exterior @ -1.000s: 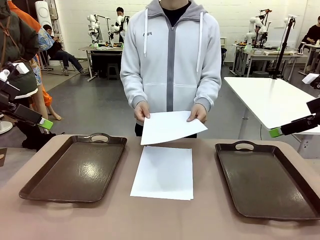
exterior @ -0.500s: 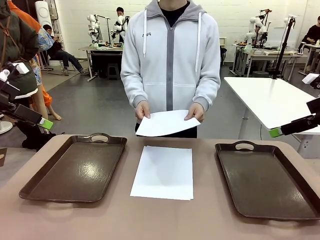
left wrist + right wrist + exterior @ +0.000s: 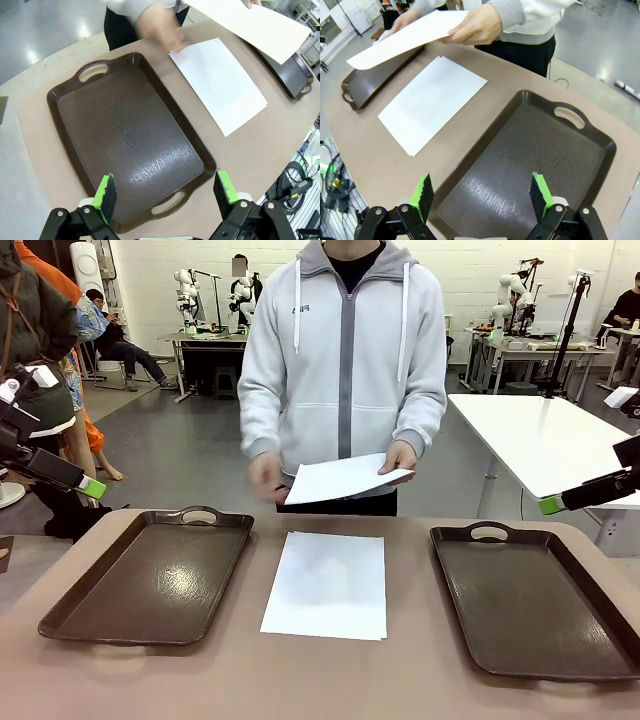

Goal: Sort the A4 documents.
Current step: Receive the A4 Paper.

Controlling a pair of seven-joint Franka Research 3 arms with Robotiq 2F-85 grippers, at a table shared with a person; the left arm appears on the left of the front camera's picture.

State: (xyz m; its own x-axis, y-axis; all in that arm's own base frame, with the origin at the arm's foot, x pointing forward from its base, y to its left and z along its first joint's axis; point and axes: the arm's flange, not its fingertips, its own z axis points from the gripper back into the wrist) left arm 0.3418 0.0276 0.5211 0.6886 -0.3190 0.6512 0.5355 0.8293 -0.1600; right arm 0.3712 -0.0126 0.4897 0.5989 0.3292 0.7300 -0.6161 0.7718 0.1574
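Green pads stand wide apart on both tools, and neither has hold of anything: the left gripper [image 3: 164,189] hangs over the near end of the left tray [image 3: 125,125], the right gripper [image 3: 482,194] over the near end of the right tray [image 3: 535,160], and from where I stand neither has budged in the last second. Both trays are dark brown and glossy, with a handle cut into each end. Between them, flat on the tan table [image 3: 320,680], lie the A4 documents [image 3: 326,585], white and blank, with a second edge just peeking out at the near right corner; that pile hasn't shifted either. Past it, someone in a pale grey zip hoodie [image 3: 300,380] holds another blank sheet [image 3: 340,478] in the air above the table's far edge. A moment ago both hands had it; now one hand [image 3: 400,457] alone pinches its edge, while the other hand [image 3: 265,478] has let go and is a blur beside the sheet's opposite corner. On the hoodie's chest sits small dark lettering [image 3: 300,309], too tiny to read. Behind, a grey polished floor [image 3: 200,450], a white table [image 3: 540,440] off to one side, a work bench [image 3: 205,337] by the white wall, and a seated person [image 3: 115,340] farther back
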